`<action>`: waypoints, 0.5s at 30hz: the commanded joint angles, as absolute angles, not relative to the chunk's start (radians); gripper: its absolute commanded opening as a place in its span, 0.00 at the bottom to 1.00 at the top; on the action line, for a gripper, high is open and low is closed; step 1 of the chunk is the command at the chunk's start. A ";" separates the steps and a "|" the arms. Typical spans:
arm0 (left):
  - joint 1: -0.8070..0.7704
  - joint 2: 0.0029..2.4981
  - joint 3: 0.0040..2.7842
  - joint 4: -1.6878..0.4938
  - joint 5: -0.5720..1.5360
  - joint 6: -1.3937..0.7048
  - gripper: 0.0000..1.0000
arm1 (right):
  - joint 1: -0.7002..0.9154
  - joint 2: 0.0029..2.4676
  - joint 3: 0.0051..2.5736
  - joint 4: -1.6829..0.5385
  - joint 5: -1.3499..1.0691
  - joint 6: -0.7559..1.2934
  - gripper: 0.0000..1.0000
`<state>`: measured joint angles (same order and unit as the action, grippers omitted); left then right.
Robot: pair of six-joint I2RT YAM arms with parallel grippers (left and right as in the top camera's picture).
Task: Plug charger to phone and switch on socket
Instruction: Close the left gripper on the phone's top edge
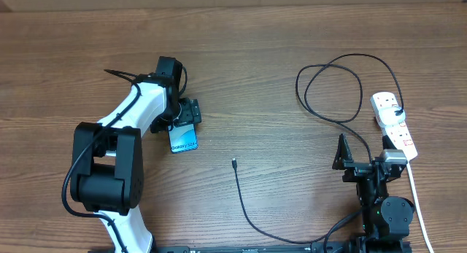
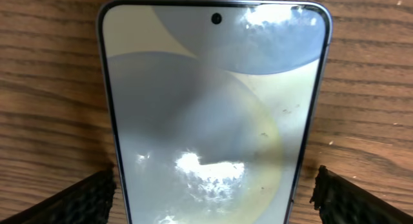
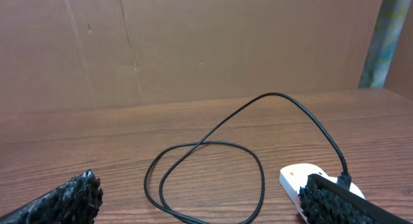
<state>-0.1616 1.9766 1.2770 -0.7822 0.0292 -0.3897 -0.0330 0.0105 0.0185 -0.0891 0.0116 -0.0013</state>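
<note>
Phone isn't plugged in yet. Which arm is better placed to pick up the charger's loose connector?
Right, probably. The left gripper straddles the phone, while the right gripper is open, empty and free to reach the connector lying between the arms.

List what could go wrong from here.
1. The left hand straddles the phone, open; the phone lies flat on the table, so closing on its thin edges may slip or skew it.
2. The connector of the charger lies loose, apart from the phone; the small tip may be hard to pinch and align.
3. The charger loops beside the socket, near the right hand, and could snag.
</note>
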 commanded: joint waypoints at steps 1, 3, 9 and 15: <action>-0.163 2.035 1.220 -0.800 0.125 -0.408 0.89 | -0.035 0.007 0.008 -0.083 0.020 -0.009 1.00; -0.163 2.035 1.220 -0.803 0.128 -0.408 0.86 | -0.035 0.007 0.008 -0.083 0.020 -0.009 1.00; -0.163 2.035 1.220 -0.809 0.128 -0.408 0.82 | -0.035 0.007 0.008 -0.083 0.020 -0.009 1.00; -0.163 2.035 1.222 -0.812 0.128 -0.408 0.80 | -0.035 0.007 0.008 -0.083 0.020 -0.009 1.00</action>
